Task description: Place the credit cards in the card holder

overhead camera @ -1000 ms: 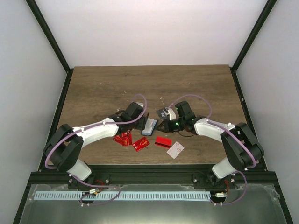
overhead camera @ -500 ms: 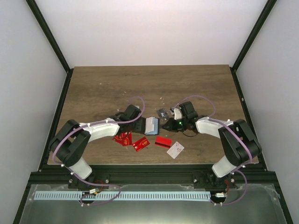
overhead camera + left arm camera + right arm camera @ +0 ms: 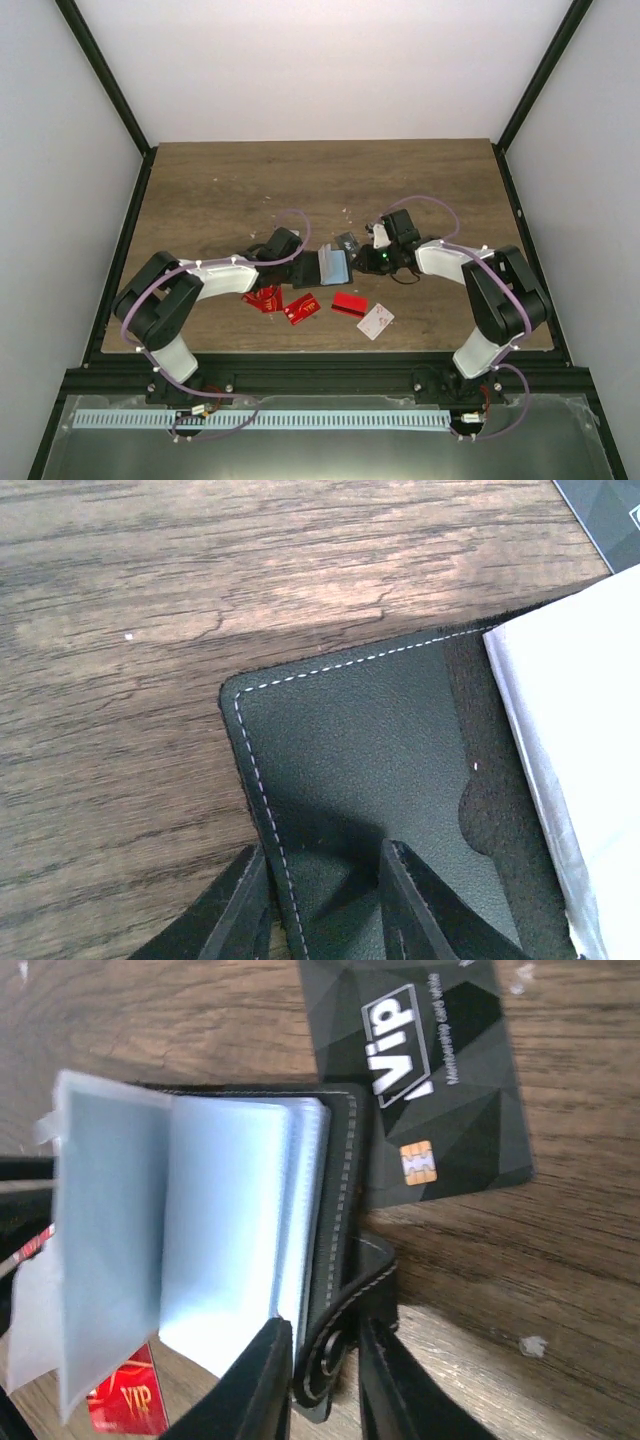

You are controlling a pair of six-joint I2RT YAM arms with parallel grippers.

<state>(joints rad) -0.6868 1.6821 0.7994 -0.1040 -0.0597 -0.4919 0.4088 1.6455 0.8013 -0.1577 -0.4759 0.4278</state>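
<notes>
The black card holder (image 3: pixel 325 268) lies open between both grippers, its clear sleeves (image 3: pixel 230 1220) fanned up. In the left wrist view my left gripper (image 3: pixel 320 852) is open and straddles the stitched edge of the holder's left cover (image 3: pixel 350 770); one finger rests on its inner face, the other beside it on the wood. My right gripper (image 3: pixel 324 1325) is slightly open over the holder's right cover and curled strap (image 3: pixel 345 1290). A dark grey card (image 3: pixel 430 1090) lies flat just beyond the holder. Four red cards (image 3: pixel 265 298) (image 3: pixel 302 308) (image 3: pixel 348 303) and a white card (image 3: pixel 376 321) lie nearer the bases.
The wooden table (image 3: pixel 220 190) is bounded by black frame posts and white walls. Both arms (image 3: pixel 215 275) (image 3: pixel 450 262) reach inward low over the table's middle. A metal rail (image 3: pixel 320 375) runs along the near edge.
The left gripper has come down onto the holder's left cover and narrowed. The holder has spread open with its sleeves fanning up. The right gripper has loosened slightly.
</notes>
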